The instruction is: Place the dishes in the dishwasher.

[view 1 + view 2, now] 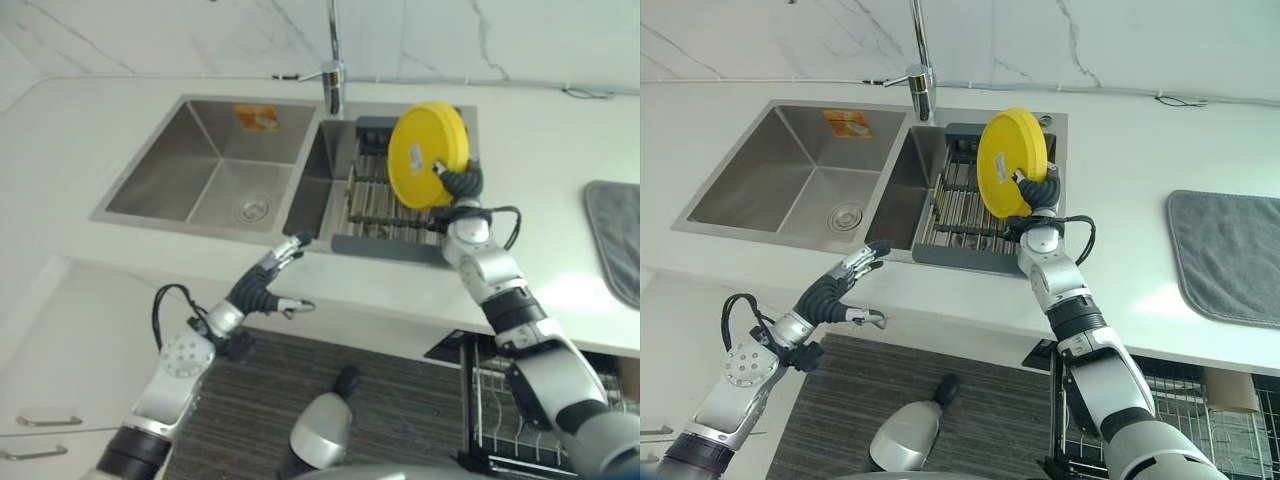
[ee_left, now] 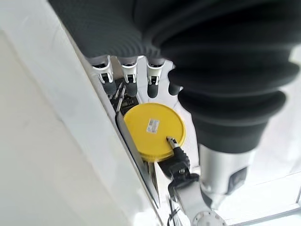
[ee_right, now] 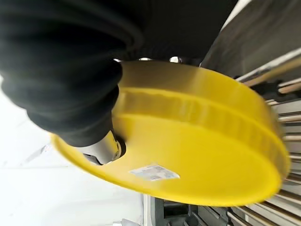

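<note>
A yellow plate stands on edge in the air above the drying rack in the right half of the sink, its underside toward me. My right hand is shut on the yellow plate at its lower right rim, thumb on the underside. The same plate shows in the left wrist view beyond my left fingers. My left hand hovers above the counter's front edge, left of the rack, fingers straight and holding nothing. The dishwasher's wire basket is pulled out at lower right under the counter.
The steel sink's left basin has a drain and holds nothing. A tap rises behind the sink. A grey mat lies on the white counter at right. White cabinet drawers stand at lower left.
</note>
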### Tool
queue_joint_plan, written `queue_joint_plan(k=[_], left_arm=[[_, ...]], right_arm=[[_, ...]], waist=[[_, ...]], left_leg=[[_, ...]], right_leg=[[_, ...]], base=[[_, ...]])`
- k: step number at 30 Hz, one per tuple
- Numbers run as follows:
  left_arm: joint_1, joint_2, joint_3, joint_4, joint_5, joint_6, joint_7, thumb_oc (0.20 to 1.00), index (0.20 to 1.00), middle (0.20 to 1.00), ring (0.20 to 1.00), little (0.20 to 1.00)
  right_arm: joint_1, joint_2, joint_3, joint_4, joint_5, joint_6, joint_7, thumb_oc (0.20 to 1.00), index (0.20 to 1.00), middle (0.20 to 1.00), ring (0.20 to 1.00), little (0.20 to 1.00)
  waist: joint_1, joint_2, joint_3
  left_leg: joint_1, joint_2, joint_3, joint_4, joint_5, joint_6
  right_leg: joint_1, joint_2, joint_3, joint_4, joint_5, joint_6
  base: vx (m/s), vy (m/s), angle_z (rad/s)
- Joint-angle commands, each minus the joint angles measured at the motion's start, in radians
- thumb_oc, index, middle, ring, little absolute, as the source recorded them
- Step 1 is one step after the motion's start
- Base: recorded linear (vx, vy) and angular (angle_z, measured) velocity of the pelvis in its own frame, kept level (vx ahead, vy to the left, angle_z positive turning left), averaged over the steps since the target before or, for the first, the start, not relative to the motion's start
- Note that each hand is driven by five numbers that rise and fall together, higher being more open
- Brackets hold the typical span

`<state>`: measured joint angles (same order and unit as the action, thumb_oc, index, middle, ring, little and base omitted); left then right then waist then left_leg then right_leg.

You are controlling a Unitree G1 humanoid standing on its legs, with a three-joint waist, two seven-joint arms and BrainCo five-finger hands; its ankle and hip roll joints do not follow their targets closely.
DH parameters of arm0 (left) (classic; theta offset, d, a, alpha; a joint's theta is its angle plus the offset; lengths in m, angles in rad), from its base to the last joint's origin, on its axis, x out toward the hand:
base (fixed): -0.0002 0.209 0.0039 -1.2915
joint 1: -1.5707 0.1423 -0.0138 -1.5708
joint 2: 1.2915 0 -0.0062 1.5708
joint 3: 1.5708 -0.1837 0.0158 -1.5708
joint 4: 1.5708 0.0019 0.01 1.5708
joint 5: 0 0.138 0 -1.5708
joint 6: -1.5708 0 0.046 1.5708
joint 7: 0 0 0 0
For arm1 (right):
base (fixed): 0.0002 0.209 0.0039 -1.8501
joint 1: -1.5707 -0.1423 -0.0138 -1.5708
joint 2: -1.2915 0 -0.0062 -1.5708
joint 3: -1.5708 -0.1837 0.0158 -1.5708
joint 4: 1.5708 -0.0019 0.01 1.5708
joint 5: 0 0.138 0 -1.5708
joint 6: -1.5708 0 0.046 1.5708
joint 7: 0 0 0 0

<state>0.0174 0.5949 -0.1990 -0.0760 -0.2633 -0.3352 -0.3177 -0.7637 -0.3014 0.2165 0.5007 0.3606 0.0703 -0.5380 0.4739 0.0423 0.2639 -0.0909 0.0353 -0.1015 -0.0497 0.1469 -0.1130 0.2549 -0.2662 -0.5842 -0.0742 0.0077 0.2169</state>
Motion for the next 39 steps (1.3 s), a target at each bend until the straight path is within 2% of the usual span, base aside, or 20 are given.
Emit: queue_joint_plan(k=[1, 5, 7, 12, 14, 15, 19, 21, 25, 26, 31, 33, 35, 36, 38, 39], left_arm=[[-0.05, -0.002, -0.036, -0.011, -0.058, -0.033, 0.01, 1.0, 1.0, 1.0, 1.0, 1.0], [-0.049, -0.005, -0.043, -0.011, -0.061, -0.033, 0.012, 1.0, 1.0, 1.0, 1.0, 1.0], [-0.049, -0.007, -0.047, -0.007, -0.062, -0.041, 0.013, 1.0, 1.0, 1.0, 1.0, 1.0], [-0.045, -0.013, -0.044, -0.01, -0.063, -0.045, 0.013, 1.0, 1.0, 1.0, 1.0, 1.0], [-0.044, -0.016, -0.042, -0.011, -0.063, -0.045, 0.01, 1.0, 1.0, 1.0, 1.0, 1.0], [-0.04, -0.018, -0.039, -0.011, -0.065, -0.046, 0.009, 1.0, 1.0, 1.0, 1.0, 1.0], [-0.031, -0.018, -0.033, -0.02, -0.066, -0.043, 0.001, 1.0, 1.0, 1.0, 1.0, 1.0], [-0.02, -0.019, -0.028, -0.02, -0.066, -0.05, 0.002, 1.0, 1.0, 1.0, 1.0, 1.0], [-0.012, -0.025, -0.026, -0.025, -0.061, -0.045, 0.012, 1.0, 1.0, 1.0, 1.0, 1.0], [-0.011, -0.034, -0.026, -0.026, -0.051, -0.041, 0.018, 1.0, 1.0, 1.0, 1.0, 1.0], [-0.014, -0.05, -0.031, -0.026, -0.028, -0.038, 0.046, 1.0, 1.0, 1.0, 1.0, 1.0], [-0.013, -0.062, -0.028, -0.031, -0.009, -0.032, 0.074, 1.0, 1.0, 1.0, 1.0, 1.0], [-0.013, -0.066, -0.026, -0.028, -0.004, -0.033, 0.082, 1.0, 1.0, 1.0, 1.0, 1.0], [-0.019, -0.072, -0.019, -0.024, 0.009, -0.031, 0.096, 1.0, 1.0, 1.0, 1.0, 1.0], [-0.022, -0.075, -0.018, -0.024, 0.014, -0.029, 0.103, 1.0, 1.0, 1.0, 1.0, 1.0], [-0.032, -0.082, -0.019, -0.021, 0.023, -0.033, 0.108, 1.0, 1.0, 1.0, 1.0, 1.0]], right_arm=[[-0.075, -0.034, 0.014, -0.009, -0.051, -0.083, -0.024, 0.2, 0.2, 0.2, 0.2, 0.2], [-0.075, -0.035, 0.016, 0.001, -0.045, -0.109, -0.019, 0.2, 0.2, 0.2, 0.2, 0.2], [-0.072, -0.036, 0.012, 0.0, -0.009, -0.144, 0.005, 0.2, 0.2, 0.2, 0.2, 0.2], [-0.034, -0.003, -0.015, -0.056, 0.177, -0.317, 0.05, 0.2, 0.2, 0.2, 0.2, 0.2], [-0.017, 0.019, -0.031, -0.093, 0.188, -0.375, 0.047, 0.2, 0.2, 0.2, 0.2, 0.2], [-0.002, 0.036, -0.047, -0.153, 0.212, -0.433, 0.055, 0.2, 0.2, 0.2, 0.2, 0.2], [0.02, 0.045, -0.063, -0.222, 0.236, -0.5, 0.054, 0.2, 0.2, 0.2, 0.2, 0.2], [0.045, 0.052, -0.072, -0.291, 0.274, -0.546, 0.068, 0.2, 0.2, 0.2, 0.2, 0.2], [0.093, 0.064, -0.081, -0.4, 0.35, -0.591, 0.094, 0.2, 0.2, 0.2, 0.2, 0.2], [0.129, 0.068, -0.088, -0.457, 0.391, -0.604, 0.117, 0.2, 0.2, 0.2, 0.2, 0.2], [0.203, 0.069, -0.104, -0.543, 0.478, -0.644, 0.171, 0.2, 0.2, 0.2, 0.2, 0.2], [0.28, 0.057, -0.136, -0.613, 0.556, -0.655, 0.235, 0.2, 0.2, 0.2, 0.2, 0.2], [0.317, 0.046, -0.156, -0.648, 0.568, -0.653, 0.255, 0.2, 0.2, 0.2, 0.2, 0.2], [0.394, 0.017, -0.196, -0.706, 0.5, -0.628, 0.266, 0.2, 0.2, 0.2, 0.2, 0.2], [0.425, -0.003, -0.209, -0.727, 0.433, -0.629, 0.257, 0.2, 0.2, 0.2, 0.2, 0.2], [0.479, -0.024, -0.239, -0.761, 0.431, -0.622, 0.293, 0.2, 0.2, 0.2, 0.2, 0.2]], waist=[[0.015, 0.018, -0.069], [0.014, 0.021, -0.069], [0.013, 0.023, -0.07], [0.003, 0.021, -0.076], [-0.002, 0.018, -0.08], [-0.012, 0.017, -0.089], [-0.025, 0.013, -0.1], [-0.047, 0.007, -0.112], [-0.091, -0.005, -0.127], [-0.121, -0.012, -0.137], [-0.184, -0.022, -0.153], [-0.233, -0.028, -0.16], [-0.258, -0.03, -0.163], [-0.31, -0.036, -0.17], [-0.33, -0.038, -0.173], [-0.369, -0.04, -0.175]], left_leg=[[-0.022, 0.031, -0.027, -0.024, -0.06, 0.012], [-0.022, 0.03, -0.029, -0.024, -0.061, 0.013], [-0.022, 0.03, -0.028, -0.024, -0.061, 0.013], [-0.013, 0.032, -0.016, -0.028, -0.061, 0.015], [-0.009, 0.033, -0.009, -0.029, -0.063, 0.017], [0.002, 0.037, 0.003, -0.032, -0.067, 0.018], [0.017, 0.042, 0.018, -0.036, -0.074, 0.02], [0.032, 0.053, 0.043, -0.038, -0.081, 0.018], [0.057, 0.072, 0.085, -0.038, -0.094, 0.017], [0.067, 0.082, 0.107, -0.038, -0.097, 0.017], [0.092, 0.105, 0.155, -0.038, -0.113, 0.013], [0.116, 0.12, 0.185, -0.038, -0.126, 0.01], [0.129, 0.128, 0.196, -0.038, -0.131, 0.007], [0.158, 0.145, 0.227, -0.038, -0.139, 0.002], [0.169, 0.152, 0.243, -0.038, -0.14, 0.0], [0.187, 0.16, 0.268, -0.038, -0.144, -0.001]], right_leg=[[-0.044, -0.054, 0.02, 0.148, -0.073, -0.001], [-0.046, -0.054, 0.024, 0.148, -0.074, -0.002], [-0.047, -0.057, 0.024, 0.147, -0.072, 0.0], [-0.042, -0.06, 0.022, 0.14, -0.064, 0.002], [-0.039, -0.061, 0.022, 0.136, -0.061, 0.002], [-0.037, -0.061, 0.026, 0.131, -0.057, 0.005], [-0.034, -0.06, 0.033, 0.12, -0.052, 0.008], [-0.033, -0.055, 0.045, 0.105, -0.048, 0.011], [-0.037, -0.046, 0.071, 0.087, -0.042, 0.012], [-0.048, -0.039, 0.091, 0.075, -0.033, 0.012], [-0.067, -0.022, 0.14, 0.059, -0.031, 0.009], [-0.082, -0.01, 0.18, 0.055, -0.032, 0.001], [-0.089, -0.003, 0.202, 0.055, -0.033, -0.003], [-0.099, 0.008, 0.244, 0.048, -0.029, -0.007], [-0.102, 0.012, 0.26, 0.044, -0.025, -0.007], [-0.106, 0.02, 0.289, 0.036, -0.022, -0.009]], base=[[0.0, 0.0, 0.0], [0.0, 0.0, 0.0], [-0.04, 0.012, -0.01], [-0.01, 0.0, 0.0], [-0.02, -0.018, 0.0], [-0.04, -0.043, -0.02], [-0.04, -0.051, -0.07], [-0.09, -0.102, -0.16], [-0.07, -0.1, -0.31], [-0.07, -0.122, -0.44], [-0.06, -0.096, -0.41], [-0.09, -0.14, -0.34], [-0.06, -0.158, -0.62], [-0.05, -0.186, -0.75], [-0.04, -0.174, -0.87], [-0.03, -0.17, -0.81]])
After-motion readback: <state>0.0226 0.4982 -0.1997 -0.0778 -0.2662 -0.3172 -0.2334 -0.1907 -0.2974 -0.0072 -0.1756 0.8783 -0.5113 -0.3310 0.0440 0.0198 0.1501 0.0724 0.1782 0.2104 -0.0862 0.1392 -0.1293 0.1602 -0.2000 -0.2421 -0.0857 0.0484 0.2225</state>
